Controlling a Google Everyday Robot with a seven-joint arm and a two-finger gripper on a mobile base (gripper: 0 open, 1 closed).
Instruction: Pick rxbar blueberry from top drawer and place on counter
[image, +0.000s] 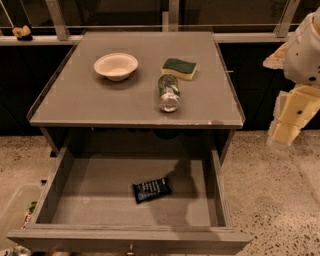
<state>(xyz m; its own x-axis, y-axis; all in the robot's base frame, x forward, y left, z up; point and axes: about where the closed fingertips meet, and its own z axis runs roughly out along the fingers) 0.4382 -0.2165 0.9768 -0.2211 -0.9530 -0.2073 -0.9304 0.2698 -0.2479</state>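
Note:
The rxbar blueberry (151, 190), a small dark navy wrapper with white lettering, lies flat on the grey bottom of the open top drawer (90, 192), a little right of its middle. The counter (125, 100) stands above and behind the drawer. My gripper (284, 136) hangs at the right edge of the view, outside the drawer and to the right of the counter's front corner, well above the floor. It holds nothing that I can see.
On the counter stand a pale bowl (116, 66), a green-and-yellow sponge (179, 68) and a green-and-silver can (169, 93) lying on its side. The drawer's front knob (131, 248) is at the bottom edge. A bin (15, 210) sits on the speckled floor at the left.

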